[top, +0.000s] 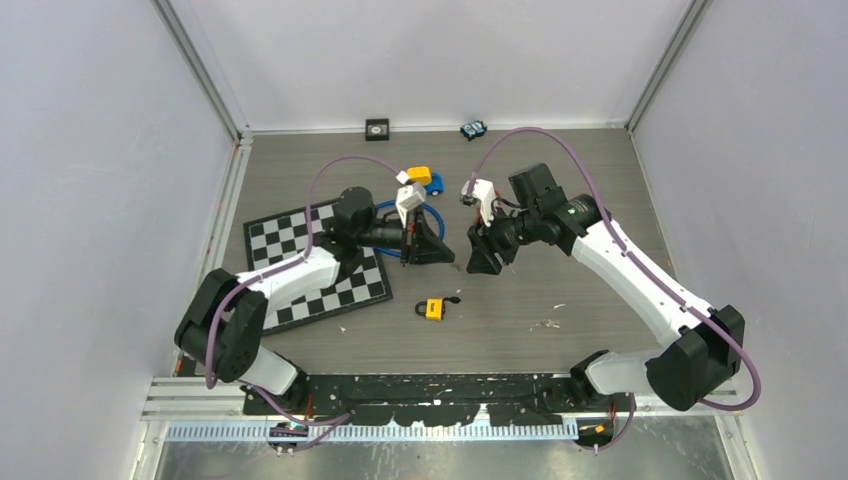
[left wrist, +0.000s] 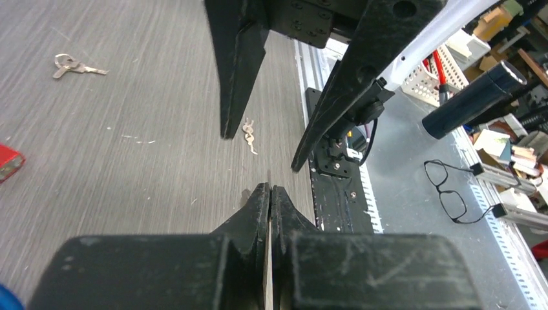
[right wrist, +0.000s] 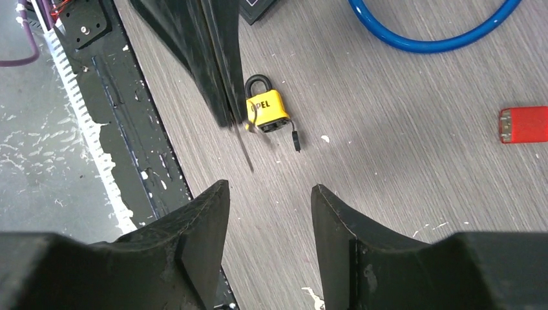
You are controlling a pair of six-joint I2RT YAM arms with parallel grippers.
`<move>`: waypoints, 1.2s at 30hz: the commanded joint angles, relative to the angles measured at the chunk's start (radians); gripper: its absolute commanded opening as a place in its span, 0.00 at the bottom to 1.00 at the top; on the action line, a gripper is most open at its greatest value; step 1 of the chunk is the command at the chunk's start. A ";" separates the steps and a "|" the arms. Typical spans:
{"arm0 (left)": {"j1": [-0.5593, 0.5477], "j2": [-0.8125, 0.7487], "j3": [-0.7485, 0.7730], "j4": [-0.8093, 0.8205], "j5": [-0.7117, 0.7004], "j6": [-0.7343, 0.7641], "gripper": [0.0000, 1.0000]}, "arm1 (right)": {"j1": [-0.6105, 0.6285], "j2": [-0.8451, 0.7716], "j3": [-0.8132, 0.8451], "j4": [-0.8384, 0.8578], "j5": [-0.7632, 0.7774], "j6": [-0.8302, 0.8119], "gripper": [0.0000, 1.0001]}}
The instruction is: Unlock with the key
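The black letters "PEL" are read on the body of the yellow padlock (right wrist: 266, 110) with a black shackle, the start of the word being hidden behind a thin silver key (right wrist: 245, 145); no other writing can be made out. The padlock is seen lying flat on the grey wood-grain table (top: 560, 200), its shackle down in the body, and nothing is touching it. The left gripper (left wrist: 270, 188) is seen closed, its two black fingers pressed together on the key, whose narrow blade is shown edge-on past the fingertips and above the padlock, clear of it. The right gripper (right wrist: 270, 187) is seen spread wide, with nothing between its fingers and the padlock framed in the gap. In the top view both grippers are found just beyond the padlock, tips facing one another and slightly apart. The left arm is stretched from its base across a black-and-white chessboard (top: 300, 250), which lies left of the padlock, with its gripper turned rightward. The right arm is bent at the elbow far right of the padlock, with its forearm angled back leftward. A blue cable loop (right wrist: 426, 35) and a red rectangular block (right wrist: 523, 124) lie beyond the padlock.
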 commanded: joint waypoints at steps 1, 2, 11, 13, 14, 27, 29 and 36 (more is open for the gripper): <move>0.064 -0.075 -0.059 0.267 -0.009 -0.143 0.00 | -0.008 -0.064 0.014 0.031 0.025 0.008 0.55; 0.079 -0.076 -0.085 0.346 -0.013 -0.189 0.00 | -0.009 -0.069 0.015 0.032 0.020 0.008 0.55; 0.150 -0.009 -0.173 0.750 -0.049 -0.498 0.00 | -0.010 -0.053 0.092 0.006 -0.067 0.001 0.55; 0.150 -0.016 -0.184 0.763 -0.063 -0.509 0.00 | -0.010 -0.038 0.103 0.008 -0.074 0.003 0.54; 0.150 -0.024 -0.190 0.764 -0.069 -0.509 0.00 | -0.010 -0.031 0.105 0.012 -0.076 0.007 0.54; 0.148 -0.127 -0.250 0.702 -0.084 -0.456 0.00 | 0.025 0.105 0.229 0.046 -0.171 0.067 0.53; 0.148 -0.135 -0.258 0.702 -0.079 -0.450 0.00 | 0.034 0.123 0.240 0.046 -0.180 0.070 0.52; 0.148 -0.144 -0.271 0.698 -0.063 -0.424 0.00 | 0.060 0.140 0.258 0.019 -0.204 0.055 0.46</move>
